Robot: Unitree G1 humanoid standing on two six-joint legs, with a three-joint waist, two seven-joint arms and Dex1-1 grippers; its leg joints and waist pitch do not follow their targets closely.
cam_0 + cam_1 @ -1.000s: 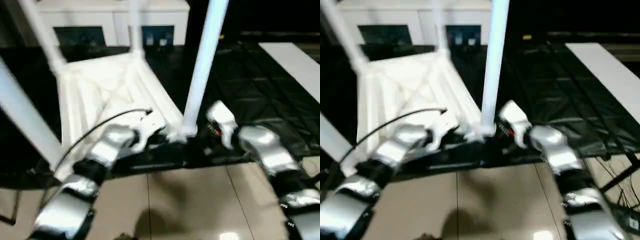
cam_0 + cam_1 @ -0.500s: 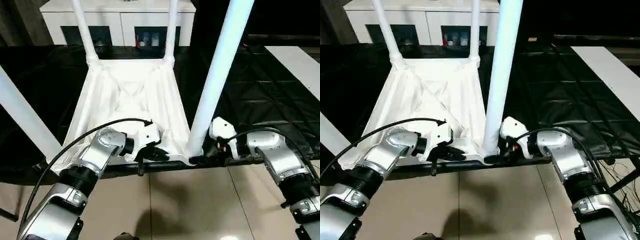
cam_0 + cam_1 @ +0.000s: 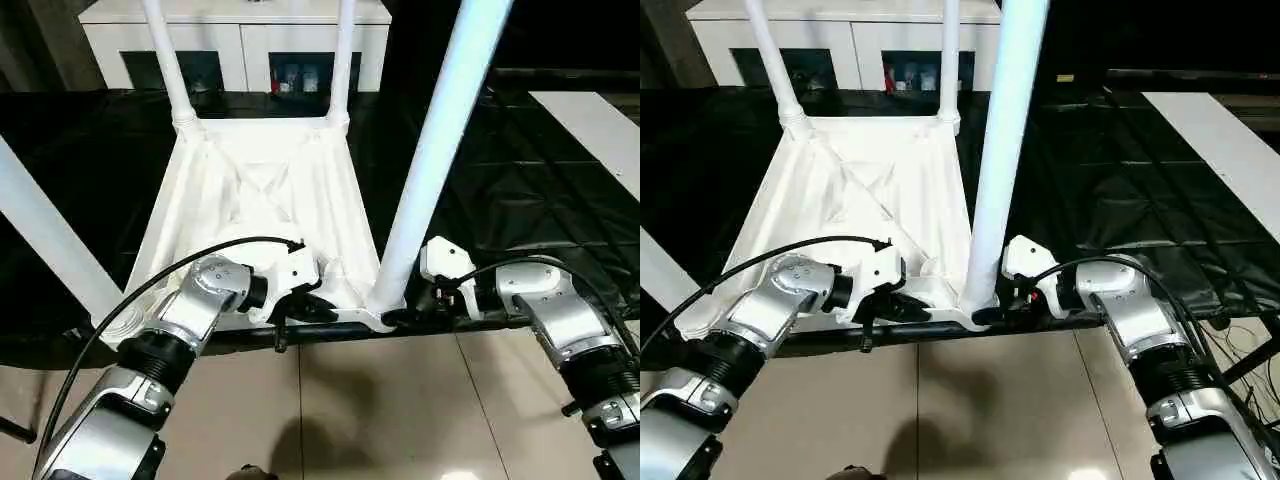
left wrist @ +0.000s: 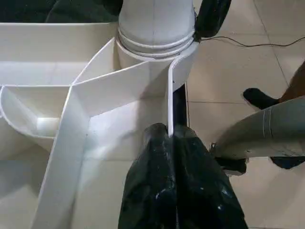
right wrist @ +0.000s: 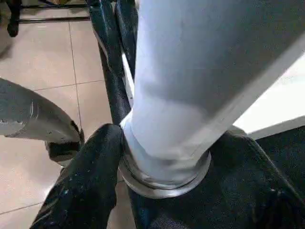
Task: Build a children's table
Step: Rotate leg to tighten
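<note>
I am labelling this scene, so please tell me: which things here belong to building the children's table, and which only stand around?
Belong to the job:
- white table top, upside down
- four white legs; near right leg
- left pincer, shut on the top's rim
- right pincer, around the near right leg's base

Only standing around:
- white cabinet
- black-covered table
- white board

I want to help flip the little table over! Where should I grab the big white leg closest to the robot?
Probably low on the near leg, just above its corner socket. It is round and thickest there, so fingers wrap it from opposite sides. Come from the floor side, as the right pincer does; ribs crowd the table top side.
</note>
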